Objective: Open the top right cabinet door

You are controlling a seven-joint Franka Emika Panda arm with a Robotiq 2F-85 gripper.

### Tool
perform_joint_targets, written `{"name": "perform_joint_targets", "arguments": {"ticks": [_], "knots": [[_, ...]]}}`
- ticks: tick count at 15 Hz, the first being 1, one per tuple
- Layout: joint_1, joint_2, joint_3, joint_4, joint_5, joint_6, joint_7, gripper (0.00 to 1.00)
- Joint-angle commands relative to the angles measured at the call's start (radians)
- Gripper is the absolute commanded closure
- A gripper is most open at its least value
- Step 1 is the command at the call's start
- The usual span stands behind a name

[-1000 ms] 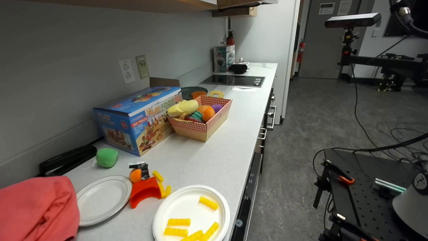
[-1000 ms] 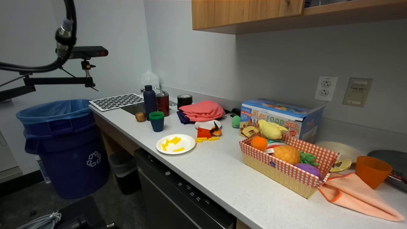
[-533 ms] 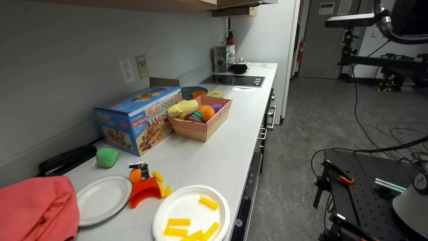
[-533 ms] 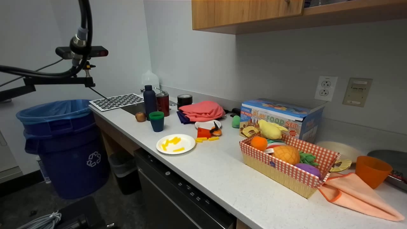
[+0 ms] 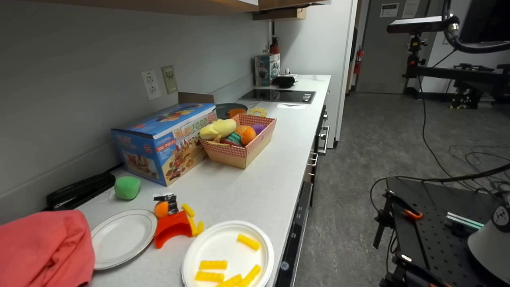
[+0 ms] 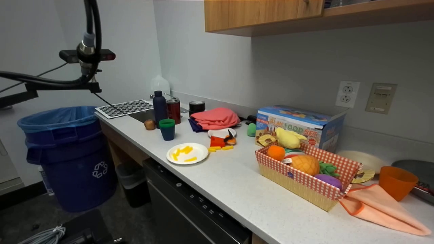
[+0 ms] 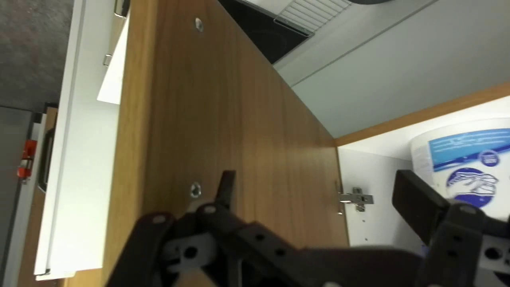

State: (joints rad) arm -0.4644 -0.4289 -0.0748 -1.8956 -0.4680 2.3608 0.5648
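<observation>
Jaws stand wide apart on the robot's gripper (image 7: 317,181), low in the wrist view and set before the inner face of a wooden cabinet door (image 7: 259,119). One dark finger (image 7: 226,187) overlaps that face just beside a screw head (image 7: 195,190); whether finger and wood touch cannot be told. The opposite finger (image 7: 416,203) is seen against the open cabinet (image 7: 370,163) and a white tub (image 7: 474,147) with a blue label. The door stands swung out on a metal hinge (image 7: 356,198), and past its edge appear a black cooktop (image 7: 271,36) and a wire rack (image 7: 314,14). An exterior view shows the arm's pale base (image 5: 490,247) on a black stand (image 5: 422,193); the bend of the joints cannot be told. A black cable (image 6: 97,25) loops through both exterior views. On the counter (image 6: 230,189), a checkered basket (image 6: 291,183) of toy fruit (image 6: 305,165) stands beside a blue box (image 6: 281,118).
</observation>
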Motion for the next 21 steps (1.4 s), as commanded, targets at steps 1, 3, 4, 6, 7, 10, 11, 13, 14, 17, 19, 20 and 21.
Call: {"name": "perform_joint_targets", "arguments": {"ticks": [1, 3, 4, 6, 7, 10, 11, 13, 14, 17, 19, 20, 21], "knots": [[-0.003, 0.013, -0.020, 0.007, -0.018, -0.002, 0.011, 0.00], [-0.023, 0.030, -0.033, 0.010, -0.042, 0.007, 0.031, 0.00], [-0.026, 0.034, -0.034, 0.011, -0.044, 0.008, 0.034, 0.00], [-0.026, 0.035, -0.032, 0.013, -0.045, 0.008, 0.037, 0.00], [-0.025, 0.035, -0.031, 0.015, -0.045, 0.008, 0.037, 0.00], [-0.036, 0.064, -0.016, 0.041, -0.061, 0.016, 0.084, 0.00], [-0.046, 0.089, -0.010, 0.068, -0.069, 0.008, 0.116, 0.00], [-0.055, 0.142, -0.011, 0.129, -0.081, -0.010, 0.182, 0.00], [-0.057, 0.172, -0.016, 0.165, -0.090, -0.021, 0.219, 0.00], [-0.048, 0.260, -0.048, 0.272, -0.123, -0.056, 0.313, 0.00], [-0.039, 0.318, -0.082, 0.349, -0.149, -0.084, 0.366, 0.00], [-0.036, 0.348, -0.102, 0.388, -0.162, -0.102, 0.391, 0.00], [-0.033, 0.385, -0.125, 0.415, -0.175, -0.100, 0.419, 0.00]]}}
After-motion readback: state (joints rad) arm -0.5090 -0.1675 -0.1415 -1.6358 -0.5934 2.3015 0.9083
